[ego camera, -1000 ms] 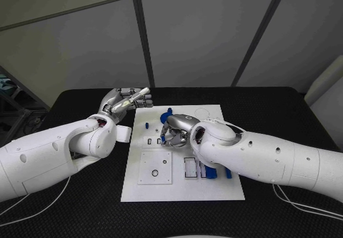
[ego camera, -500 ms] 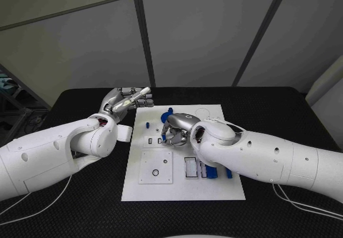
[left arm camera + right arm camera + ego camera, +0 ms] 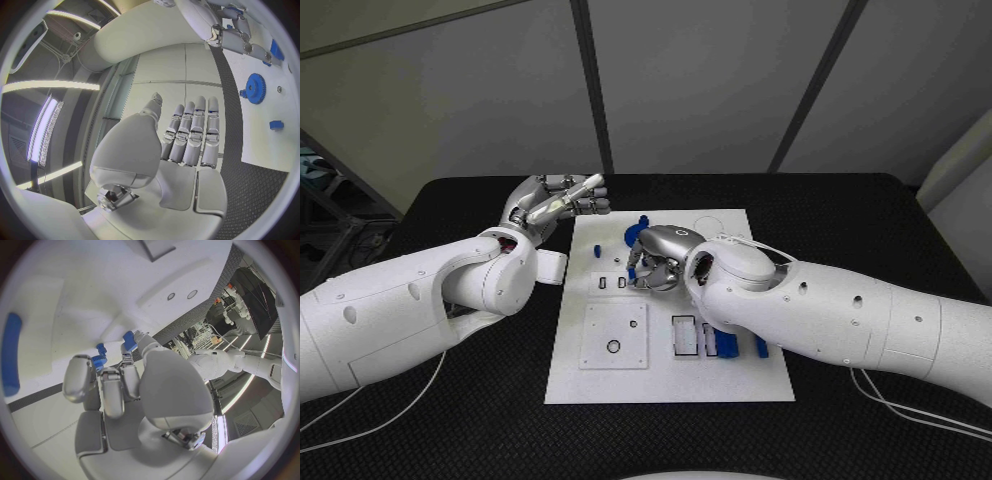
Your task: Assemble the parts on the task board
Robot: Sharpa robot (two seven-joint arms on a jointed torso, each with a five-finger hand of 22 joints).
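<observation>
Right hand working a small part at mid-board, assembly partly done.
Head view: right hand (image 3: 656, 262) over the white board (image 3: 589, 385), blue pieces (image 3: 720, 346) seated on the near side of its wrist; left hand (image 3: 557, 203) raised beside the board, fingers straight, holding nothing. Left wrist view: blue gear (image 3: 255, 88) lies to the right of the fingers. Right wrist view: fingertips pinch a small blue part (image 3: 99, 359); placing it remains.
</observation>
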